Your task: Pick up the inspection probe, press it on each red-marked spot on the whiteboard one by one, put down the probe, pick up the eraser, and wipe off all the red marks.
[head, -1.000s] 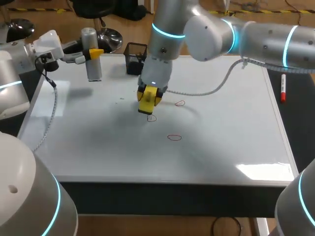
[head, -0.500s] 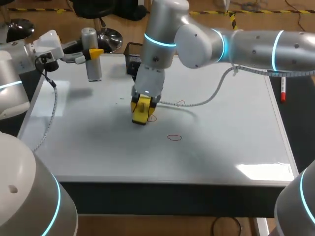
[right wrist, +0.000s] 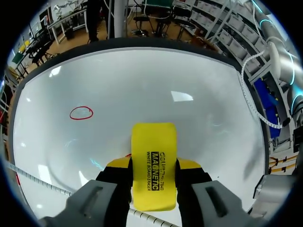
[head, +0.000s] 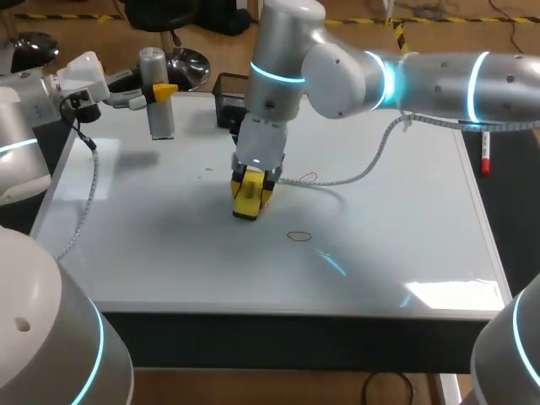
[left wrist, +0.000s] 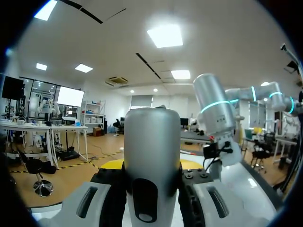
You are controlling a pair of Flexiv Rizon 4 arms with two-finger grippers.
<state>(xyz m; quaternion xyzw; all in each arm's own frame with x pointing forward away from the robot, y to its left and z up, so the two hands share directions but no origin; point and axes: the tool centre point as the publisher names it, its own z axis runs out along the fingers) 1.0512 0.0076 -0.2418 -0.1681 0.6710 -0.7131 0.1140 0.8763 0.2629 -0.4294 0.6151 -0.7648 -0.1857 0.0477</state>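
Note:
My right gripper (head: 252, 187) is shut on the yellow eraser (head: 250, 199), which is pressed flat on the whiteboard (head: 169, 245) near its middle. The right wrist view shows the eraser (right wrist: 153, 156) between the fingers and one red mark (right wrist: 81, 113) ahead of it. Two red marks show from above: one (head: 299, 236) near the eraser's front right, another (head: 309, 178) just behind it to the right. At the board's back left corner my left gripper (head: 160, 91) is shut on the grey inspection probe (head: 157, 110), held upright. The probe (left wrist: 151, 156) fills the left wrist view.
A black pen holder (head: 229, 97) stands at the board's back edge behind my right gripper. A red marker (head: 485, 156) lies off the board's right edge. A white cable (head: 359, 159) hangs from my right arm over the board.
My right gripper slid the eraser toward the front left, then slightly right, over the middle red mark, of which only a bit still shows. The left arm and probe stayed still.

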